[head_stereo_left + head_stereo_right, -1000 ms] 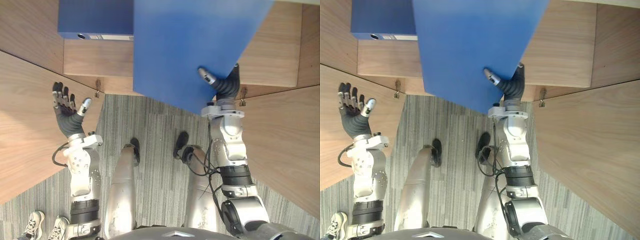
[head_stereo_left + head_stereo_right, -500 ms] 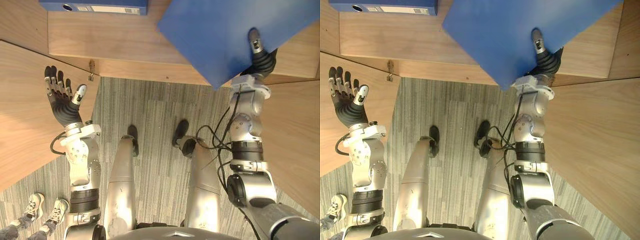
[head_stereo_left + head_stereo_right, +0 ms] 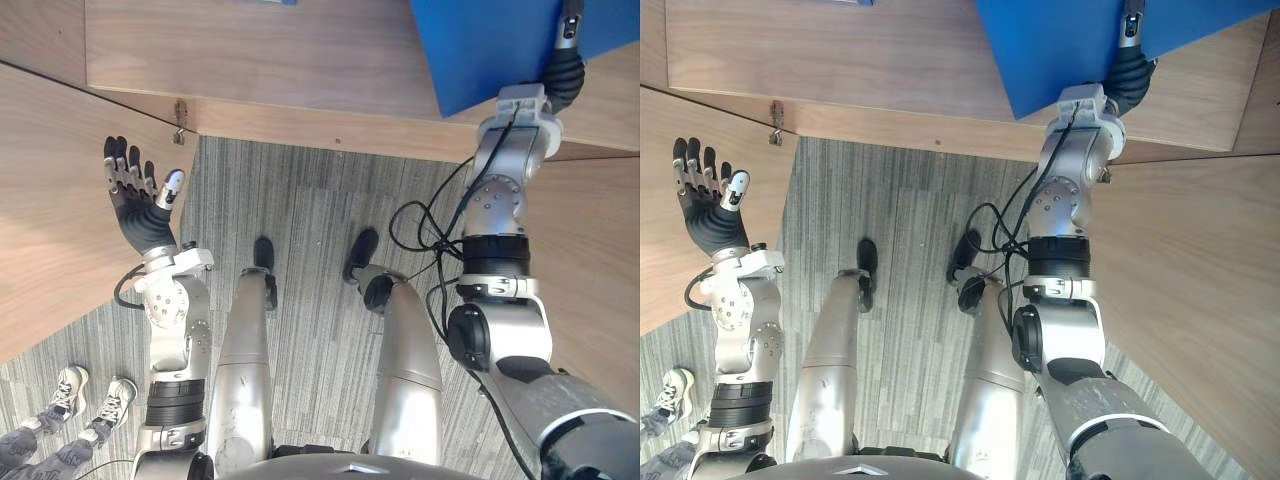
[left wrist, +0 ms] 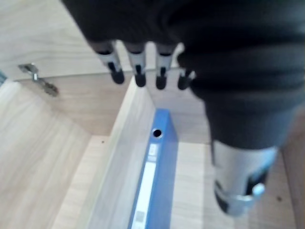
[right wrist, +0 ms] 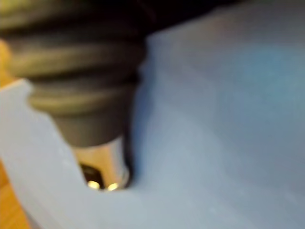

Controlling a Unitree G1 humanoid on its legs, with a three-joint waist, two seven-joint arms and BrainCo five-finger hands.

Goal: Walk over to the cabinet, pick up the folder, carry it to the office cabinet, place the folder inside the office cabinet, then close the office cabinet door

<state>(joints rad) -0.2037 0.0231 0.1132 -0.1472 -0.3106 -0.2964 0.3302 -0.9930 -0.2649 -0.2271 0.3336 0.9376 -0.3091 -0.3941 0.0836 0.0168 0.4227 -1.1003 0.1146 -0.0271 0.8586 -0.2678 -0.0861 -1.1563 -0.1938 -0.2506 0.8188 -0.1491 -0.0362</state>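
Left eye view: the blue folder point(image 3: 485, 50) sits upper right, my right hand point(image 3: 562, 75) clamped on its lower edge, thumb over its face. My left hand point(image 3: 140, 212) is mid-left, fingers straight and apart.

Left arm point(image 3: 172, 330) is bent upward, silver dark-tipped left hand point(image 3: 140, 205) wide open, fingers spread. Right arm point(image 3: 497, 230) reaches way up, right hand point(image 3: 563, 70) thumb-pinching the flat blue folder point(image 3: 490, 45).
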